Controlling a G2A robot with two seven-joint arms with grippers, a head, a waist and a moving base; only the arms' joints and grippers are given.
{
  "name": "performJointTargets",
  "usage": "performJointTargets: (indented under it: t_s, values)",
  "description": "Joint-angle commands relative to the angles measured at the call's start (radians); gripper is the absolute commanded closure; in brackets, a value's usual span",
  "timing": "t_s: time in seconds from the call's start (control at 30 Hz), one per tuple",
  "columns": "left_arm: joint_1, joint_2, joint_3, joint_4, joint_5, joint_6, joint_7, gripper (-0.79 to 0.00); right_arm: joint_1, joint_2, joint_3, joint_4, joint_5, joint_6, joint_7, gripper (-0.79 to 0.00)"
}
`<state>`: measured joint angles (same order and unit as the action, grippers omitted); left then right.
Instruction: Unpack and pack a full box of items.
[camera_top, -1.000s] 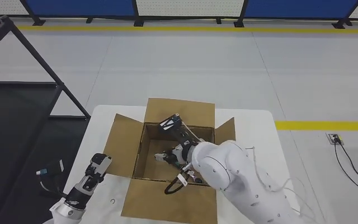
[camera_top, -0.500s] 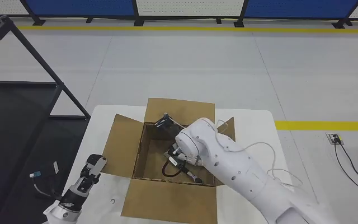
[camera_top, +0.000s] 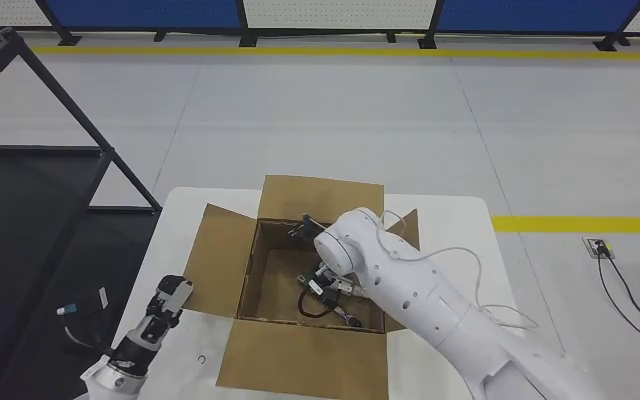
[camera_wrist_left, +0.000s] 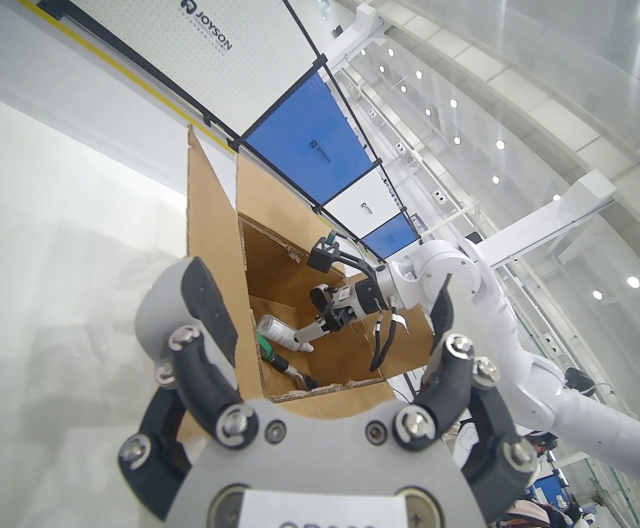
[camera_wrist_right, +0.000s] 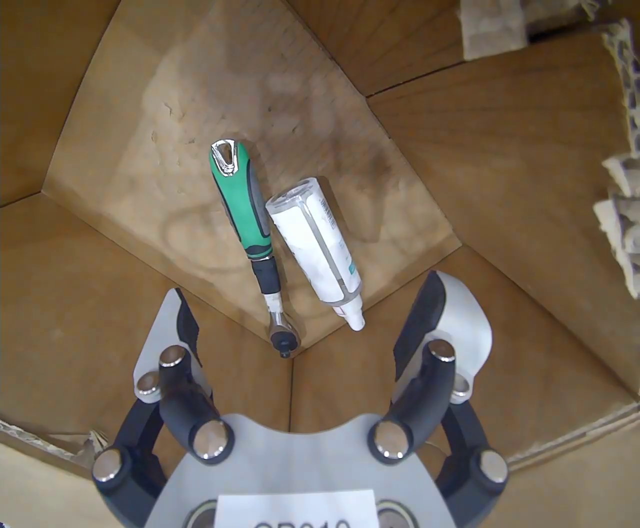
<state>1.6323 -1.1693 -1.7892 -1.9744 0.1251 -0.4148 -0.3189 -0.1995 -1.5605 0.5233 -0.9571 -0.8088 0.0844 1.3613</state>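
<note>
Right pincer deeper inside box.

Two arms. The right arm stretches forward, wrist turned downward, right gripper pointing down with fingers spread wide, empty. The left arm lies low at the near left, left gripper aimed forward and upward, fingers spread, empty.

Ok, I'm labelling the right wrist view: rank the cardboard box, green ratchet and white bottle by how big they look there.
1. cardboard box, largest by far.
2. green ratchet, longer than the bottle.
3. white bottle, shorter but thicker, so these two are close.
</note>
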Motion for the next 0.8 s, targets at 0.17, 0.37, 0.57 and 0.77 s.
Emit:
performJointTargets:
  t_s: [0.17,0.37,0.57,0.77]
  values:
    - [0.004,0.000,0.004,-0.005,0.008,0.006,0.006,-0.785,-0.023,0.000,-0.031,0.011,-0.100,-0.104,-0.069,-0.785]
    - [0.009,0.000,0.007,-0.009,0.012,0.006,0.009,-0.785,-0.016,-0.005,-0.045,0.087,-0.127,-0.273,-0.087,-0.536]
    - [0.010,0.000,0.007,-0.012,0.013,0.012,0.014,-0.785,-0.010,-0.029,-0.071,0.161,-0.143,-0.339,-0.080,-0.508]
    - [0.009,0.000,0.007,-0.012,0.016,0.017,0.017,-0.785,-0.005,-0.057,-0.083,0.237,-0.140,-0.377,-0.112,-0.379]
